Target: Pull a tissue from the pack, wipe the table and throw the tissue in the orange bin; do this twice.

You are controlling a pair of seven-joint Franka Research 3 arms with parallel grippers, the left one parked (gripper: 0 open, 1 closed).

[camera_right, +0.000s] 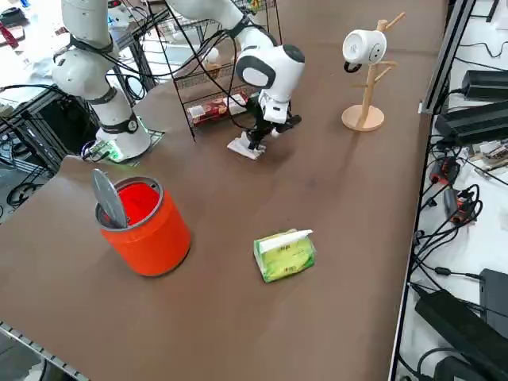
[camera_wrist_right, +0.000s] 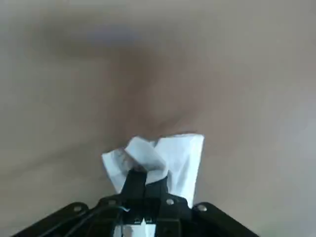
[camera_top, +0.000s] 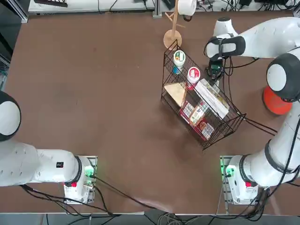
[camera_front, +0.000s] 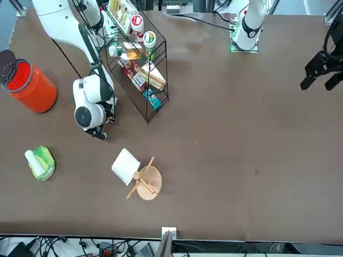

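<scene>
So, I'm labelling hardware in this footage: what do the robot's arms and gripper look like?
The right arm is glossy white, with rounded segments and dark bands at the joints. Black cables trail along it. Its base shows green lights and a red ring. The right gripper is black with two slim fingers.

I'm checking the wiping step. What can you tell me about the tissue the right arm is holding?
The tissue is a thin white paper sheet, crumpled and folded where the right pincer is shut on it, with one flatter flap spreading to the side. It is pressed down flat against the brown table, just in front of the wire rack. From the side it shows as a small white patch under the pincer. Nothing else touches it.
</scene>
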